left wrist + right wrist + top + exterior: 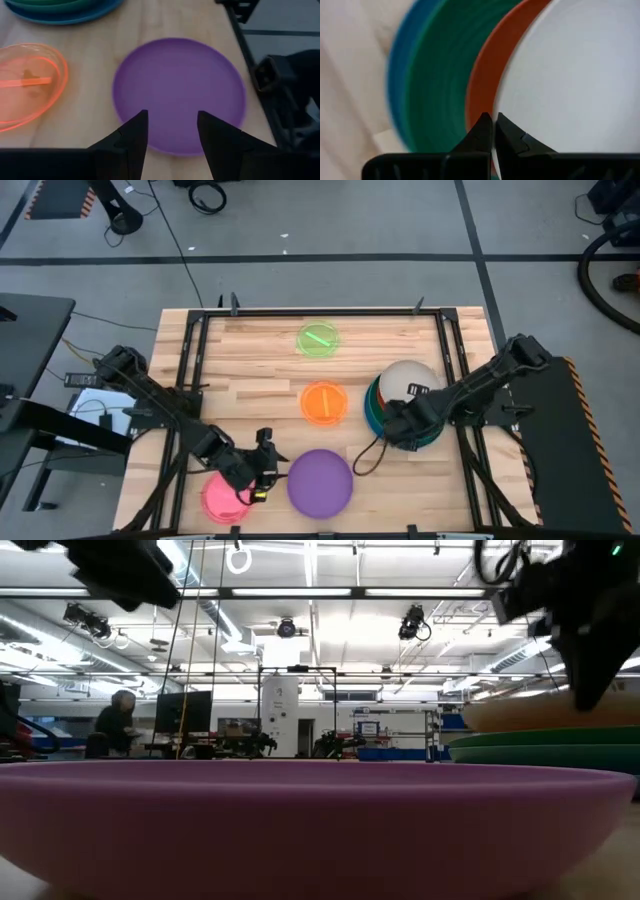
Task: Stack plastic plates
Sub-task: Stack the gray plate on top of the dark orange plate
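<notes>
Left end effector (pixel 262 470) partly hides pink plate (pixel 220 498).

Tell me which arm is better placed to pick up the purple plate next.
Probably the left. The left gripper sits right beside the purple plate, jaws open and aimed at it. The right gripper is over the stack, jaws shut.

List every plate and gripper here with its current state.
Beige plate: top of the stack.
Purple plate: loose, flat on the table.
Orange plate: loose, unstacked.
Lime green plate: loose, unstacked.
Pink plate: loose, under the left arm.
Left gripper: open, facing the purple plate.
Right gripper: shut, over the stack.
</notes>
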Robot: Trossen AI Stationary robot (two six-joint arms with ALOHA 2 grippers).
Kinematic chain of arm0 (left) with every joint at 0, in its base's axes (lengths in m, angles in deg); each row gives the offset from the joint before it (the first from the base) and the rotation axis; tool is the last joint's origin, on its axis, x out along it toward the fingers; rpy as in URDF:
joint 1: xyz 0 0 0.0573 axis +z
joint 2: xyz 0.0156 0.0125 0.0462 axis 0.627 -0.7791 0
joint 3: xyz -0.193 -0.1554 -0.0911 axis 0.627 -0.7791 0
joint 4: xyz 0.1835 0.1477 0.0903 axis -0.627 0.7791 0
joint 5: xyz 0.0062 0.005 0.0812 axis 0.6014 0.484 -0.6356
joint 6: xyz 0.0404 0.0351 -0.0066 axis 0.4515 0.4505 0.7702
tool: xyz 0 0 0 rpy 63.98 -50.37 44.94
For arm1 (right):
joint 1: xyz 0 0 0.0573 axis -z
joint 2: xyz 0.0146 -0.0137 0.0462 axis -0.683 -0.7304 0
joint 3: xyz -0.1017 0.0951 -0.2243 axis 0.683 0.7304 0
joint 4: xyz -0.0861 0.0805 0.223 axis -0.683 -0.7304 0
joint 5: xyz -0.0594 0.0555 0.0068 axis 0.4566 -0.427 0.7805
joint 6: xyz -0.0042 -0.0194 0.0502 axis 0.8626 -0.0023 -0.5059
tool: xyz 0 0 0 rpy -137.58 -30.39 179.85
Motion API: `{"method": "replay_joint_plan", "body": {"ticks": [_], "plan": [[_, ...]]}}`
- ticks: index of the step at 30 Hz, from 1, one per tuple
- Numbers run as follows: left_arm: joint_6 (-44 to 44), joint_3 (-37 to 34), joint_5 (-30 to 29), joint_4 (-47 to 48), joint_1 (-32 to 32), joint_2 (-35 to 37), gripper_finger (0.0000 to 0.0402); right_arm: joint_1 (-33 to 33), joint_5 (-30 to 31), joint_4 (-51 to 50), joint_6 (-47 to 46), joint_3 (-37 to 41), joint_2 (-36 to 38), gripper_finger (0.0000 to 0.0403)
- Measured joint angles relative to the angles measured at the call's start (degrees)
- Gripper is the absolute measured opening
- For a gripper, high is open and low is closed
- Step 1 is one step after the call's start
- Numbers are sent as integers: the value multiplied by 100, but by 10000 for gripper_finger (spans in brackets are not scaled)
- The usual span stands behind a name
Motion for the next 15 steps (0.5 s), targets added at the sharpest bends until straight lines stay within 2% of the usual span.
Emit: {"method": "replay_joint_plan", "body": {"ticks": [7,11,15], "plan": [[75,0,355,-2,546,0,176,309,-107,433,237,573,28,19],[120,0,604,-2,723,0,176,247,-109,419,224,554,4,61],[282,0,737,-5,821,2,176,78,-146,176,238,198,2,105]]}}
